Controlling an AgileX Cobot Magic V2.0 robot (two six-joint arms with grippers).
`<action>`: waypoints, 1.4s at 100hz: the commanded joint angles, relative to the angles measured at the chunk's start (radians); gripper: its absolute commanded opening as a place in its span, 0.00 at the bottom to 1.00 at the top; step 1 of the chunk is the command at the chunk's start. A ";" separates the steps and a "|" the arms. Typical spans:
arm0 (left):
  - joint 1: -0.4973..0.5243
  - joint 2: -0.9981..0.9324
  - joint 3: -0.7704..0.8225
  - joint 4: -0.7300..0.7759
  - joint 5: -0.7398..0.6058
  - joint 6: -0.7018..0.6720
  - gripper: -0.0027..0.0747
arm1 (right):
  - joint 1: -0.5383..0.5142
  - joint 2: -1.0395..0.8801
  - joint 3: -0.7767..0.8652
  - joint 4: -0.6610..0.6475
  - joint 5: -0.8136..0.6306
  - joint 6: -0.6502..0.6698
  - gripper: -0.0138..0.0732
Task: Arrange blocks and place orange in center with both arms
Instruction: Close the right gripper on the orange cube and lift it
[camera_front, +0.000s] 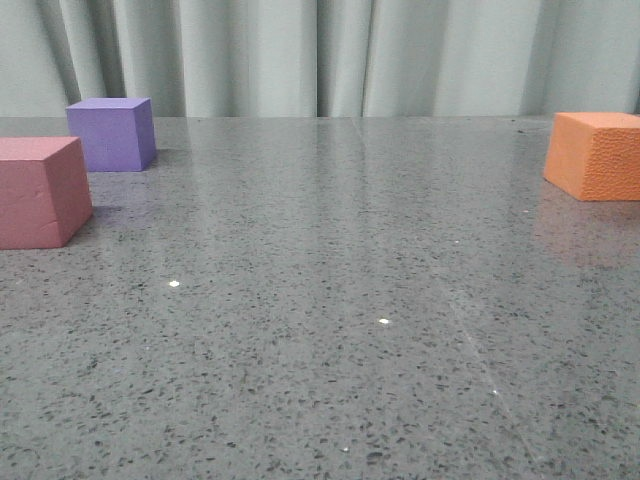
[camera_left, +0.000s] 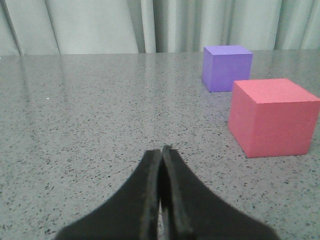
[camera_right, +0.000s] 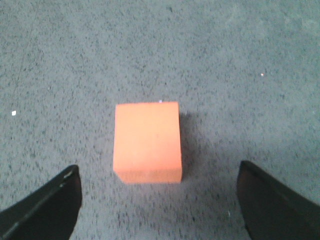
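Orange block: the orange block (camera_front: 597, 153) sits on the counter (camera_front: 330, 330) at the far right edge of the front view, well apart from the other two cubes and well off the middle.
Right end effector: the right end effector (camera_right: 159, 200) hangs above the orange block, its fingers wide apart and still short of the cube; nothing is gripped.
Grasp risk: the cube looks slightly nearer one finger than the other, so a closing grip would likely nudge it sideways or twist it before both pads seat.
Foam risk: the foam probably compresses, so a shallow or corner grip could let it slip out in transit.
Pink-red block: the pink-red block (camera_front: 40, 190) stands at the left edge of the front view, partly cut off.
Purple block: the purple block (camera_front: 112, 133) stands just behind it, near but apparently not touching.
Left end effector: the left end effector (camera_left: 161, 150) is low over the counter, its fingers pressed together on nothing, with both cubes ahead and to one side.
Left-side risk: reaching for the purple block could bump the pink-red one.
Centre risk: both arms working toward the middle could crowd each other there.
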 joint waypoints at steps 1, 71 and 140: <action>0.002 -0.033 0.057 -0.006 -0.081 -0.002 0.01 | 0.003 0.026 -0.073 -0.004 -0.069 -0.017 0.88; 0.002 -0.033 0.057 -0.006 -0.081 -0.002 0.01 | 0.033 0.313 -0.234 -0.004 0.013 -0.060 0.88; 0.002 -0.033 0.057 -0.006 -0.081 -0.002 0.01 | 0.033 0.402 -0.234 -0.004 0.012 -0.039 0.56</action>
